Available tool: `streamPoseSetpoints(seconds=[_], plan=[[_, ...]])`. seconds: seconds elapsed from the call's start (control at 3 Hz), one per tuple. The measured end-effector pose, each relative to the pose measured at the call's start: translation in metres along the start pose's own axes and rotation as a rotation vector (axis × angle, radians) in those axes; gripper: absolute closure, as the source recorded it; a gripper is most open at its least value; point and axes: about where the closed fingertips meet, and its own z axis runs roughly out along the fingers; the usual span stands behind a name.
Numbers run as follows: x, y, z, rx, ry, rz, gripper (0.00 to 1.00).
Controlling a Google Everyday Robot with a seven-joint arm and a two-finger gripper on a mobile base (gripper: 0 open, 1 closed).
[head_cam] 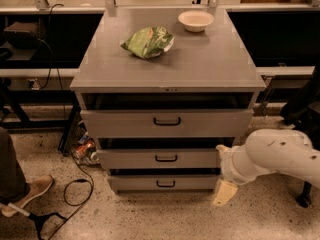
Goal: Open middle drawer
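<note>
The grey cabinet (pixel 168 69) has three drawers stacked in its front. The middle drawer (pixel 200 159) has a flat grey front of medium height and a small black loop handle (pixel 166 158) at its centre. A dark gap shows above its front. My gripper (pixel 224 193) hangs low at the cabinet's lower right corner, to the right of the bottom drawer (pixel 135 183) and below the middle drawer's right end. It is well to the right of the handle and holds nothing that I can see. My white arm (pixel 272 156) reaches in from the right.
The tall top drawer (pixel 210 123) sits above the middle one. A green bag (pixel 148 41) and a white bowl (pixel 195 20) lie on the cabinet top. A person's foot (pixel 27 193) and cables (pixel 75 191) are on the floor at left. A black chair base (pixel 303 200) stands at right.
</note>
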Motion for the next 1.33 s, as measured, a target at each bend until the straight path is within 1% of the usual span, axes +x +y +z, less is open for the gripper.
streamPoseSetpoints(seconds=[0.33, 0.67, 1.0, 1.33], plan=[[0.006, -0.01, 0.062, -0.048, -0.05, 0.03, 0.0], [0.014, 0.005, 0.093, -0.106, -0.061, 0.057, 0.0], [0.015, 0.004, 0.094, -0.098, -0.059, 0.053, 0.0], [0.022, -0.004, 0.113, -0.056, -0.051, 0.041, 0.0]])
